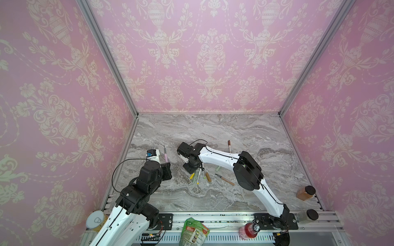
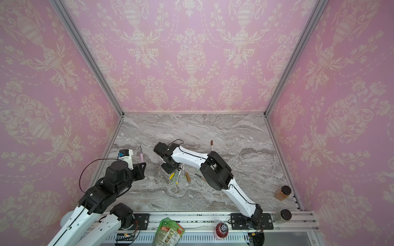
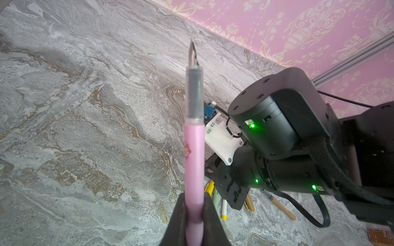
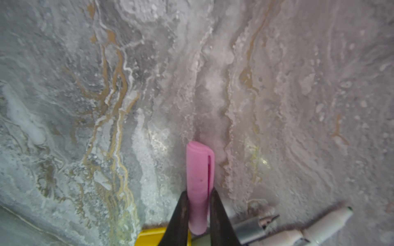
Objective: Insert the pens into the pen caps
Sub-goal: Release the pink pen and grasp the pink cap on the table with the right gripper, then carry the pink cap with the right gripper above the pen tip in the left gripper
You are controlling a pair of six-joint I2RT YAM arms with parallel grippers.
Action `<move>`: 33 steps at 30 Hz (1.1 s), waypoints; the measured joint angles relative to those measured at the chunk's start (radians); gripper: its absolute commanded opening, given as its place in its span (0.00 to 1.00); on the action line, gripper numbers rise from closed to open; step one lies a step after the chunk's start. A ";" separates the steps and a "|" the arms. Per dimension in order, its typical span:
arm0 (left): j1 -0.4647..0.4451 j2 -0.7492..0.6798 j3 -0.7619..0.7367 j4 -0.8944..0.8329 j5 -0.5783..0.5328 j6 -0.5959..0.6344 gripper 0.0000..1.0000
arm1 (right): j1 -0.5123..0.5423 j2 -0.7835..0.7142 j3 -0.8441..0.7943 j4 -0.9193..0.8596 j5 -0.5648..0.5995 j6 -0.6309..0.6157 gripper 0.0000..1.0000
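One pair in hand, by the look of it — the pink one. Spread over the counter (image 1: 213, 132): a heap (image 1: 200, 175) of loose pens and caps near the middle, plus a brown pen (image 1: 229, 146) farther back that looks capped.

Up off the counter, left tool (image 3: 194, 198) clamped low on the pink pen (image 3: 193, 153), dark tip free and pointing away from the jaws.

Down at the edge of the heap, right tool (image 4: 199, 191) narrow, pinching the pink cap (image 4: 199, 170) across its sides; cannot tell whether it is lifted clear.

Pen and cap well apart.

Next, probably: raise cap, turn its open end — seemingly the wrist-side end — toward the tip, line up both axes, push straight on.
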 measured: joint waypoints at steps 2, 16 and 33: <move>0.000 0.000 0.000 0.000 0.006 -0.002 0.00 | 0.000 0.002 0.004 0.000 0.002 0.000 0.09; 0.000 0.000 -0.001 0.001 0.011 -0.014 0.00 | -0.005 0.013 0.080 -0.020 -0.035 0.058 0.07; 0.000 0.028 -0.008 0.112 0.161 -0.014 0.00 | -0.137 -0.245 -0.071 0.151 -0.233 0.305 0.08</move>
